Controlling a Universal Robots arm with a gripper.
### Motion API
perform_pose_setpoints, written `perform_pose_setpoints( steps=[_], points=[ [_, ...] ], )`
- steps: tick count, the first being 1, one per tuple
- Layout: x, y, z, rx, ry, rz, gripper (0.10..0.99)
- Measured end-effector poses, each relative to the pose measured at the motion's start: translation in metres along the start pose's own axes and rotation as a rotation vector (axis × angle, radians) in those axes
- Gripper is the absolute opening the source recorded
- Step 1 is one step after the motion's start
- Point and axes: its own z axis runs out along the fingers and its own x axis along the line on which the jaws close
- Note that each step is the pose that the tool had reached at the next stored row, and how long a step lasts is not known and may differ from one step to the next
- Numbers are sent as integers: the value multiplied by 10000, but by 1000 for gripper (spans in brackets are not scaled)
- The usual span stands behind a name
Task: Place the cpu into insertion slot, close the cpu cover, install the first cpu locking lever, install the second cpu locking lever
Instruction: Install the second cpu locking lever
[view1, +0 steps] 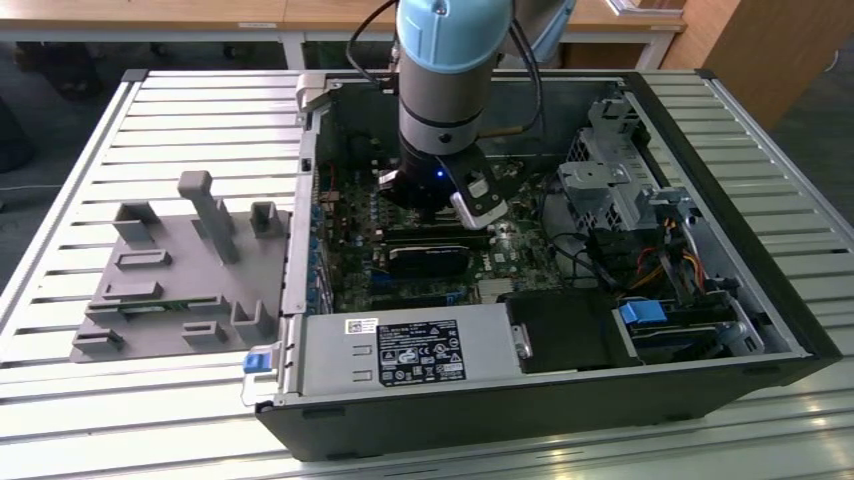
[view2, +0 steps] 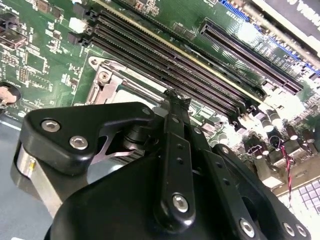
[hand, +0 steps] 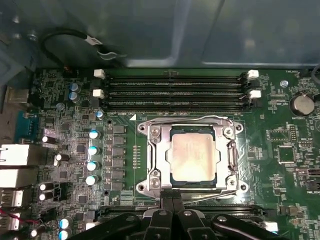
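hovering low over the green motherboard (hand: 75, 100) inside the open computer case (view1: 694, 330), the pincer (hand: 171, 199) sits just beside the near edge of the insertion slot (hand: 155, 150), its black fingers (hand: 165, 205) pressed together with nothing between them. in the first wrist view the cpu (hand: 192, 159) lies flat in the slot, silver top up, and the cpu cover (hand: 230, 155) frames it, lying down around the chip. thin wire locking levers (hand: 210, 118) run along the far and near edges of the socket; whether they are hooked home i cannot tell. the closed tips point at the socket's near edge, which reads as a narrow poking tool placed to reach the wire there rather than to grip anything. the long memory slots (hand: 175, 91) lie beyond the socket, untouched. in the exterior view the arm (view1: 454, 70) reaches straight down into the case, which rests on the slatted surface (view1: 80, 400), with a grey fixture tray (view1: 174, 290) at the exterior view's left.
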Motion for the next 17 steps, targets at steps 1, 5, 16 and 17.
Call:
perform_pose_setpoints(
  steps=[1, 5, 16, 17],
  points=[
    [5, -5, 2, -5, 0, 5, 106],
    [54, -24, 2, -68, -1, 10, 106],
    [136, -74, 45, -178, -12, 74, 106],
    [137, -81, 48, -212, -16, 94, 106]
  ],
)
